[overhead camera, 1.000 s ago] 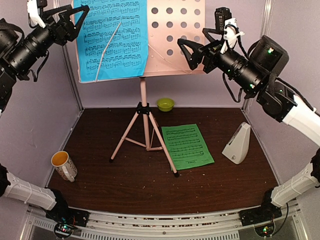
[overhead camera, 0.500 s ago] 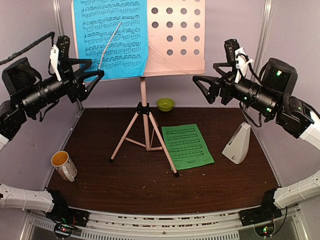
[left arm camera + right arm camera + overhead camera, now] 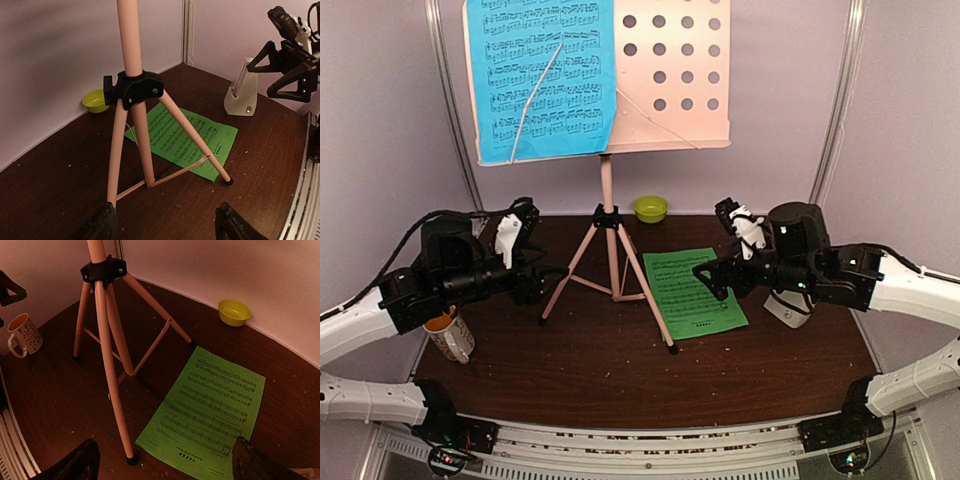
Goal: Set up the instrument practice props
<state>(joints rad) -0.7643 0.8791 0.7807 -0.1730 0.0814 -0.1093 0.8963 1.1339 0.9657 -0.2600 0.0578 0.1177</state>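
Your pink music stand (image 3: 607, 200), a perforated metal desk on a tube with tripod legs, stands toward the table's far edge at mid-width. The blue sheet (image 3: 540, 75) rests on the desk's left half under a thin wire arm. The green sheet (image 3: 695, 292) lies flat just beside a tripod foot. Both carry printed staves, the wording too small to read. The white pyramid metronome (image 3: 241, 95) sits near the right edge. Both arms reach low toward the stand. Your left end effector (image 3: 165, 225) and right end effector (image 3: 162, 462) hang with fingers spread, holding nothing.

Blue sheet (image 3: 582, 60), green sheet (image 3: 210, 405): print is illegible.
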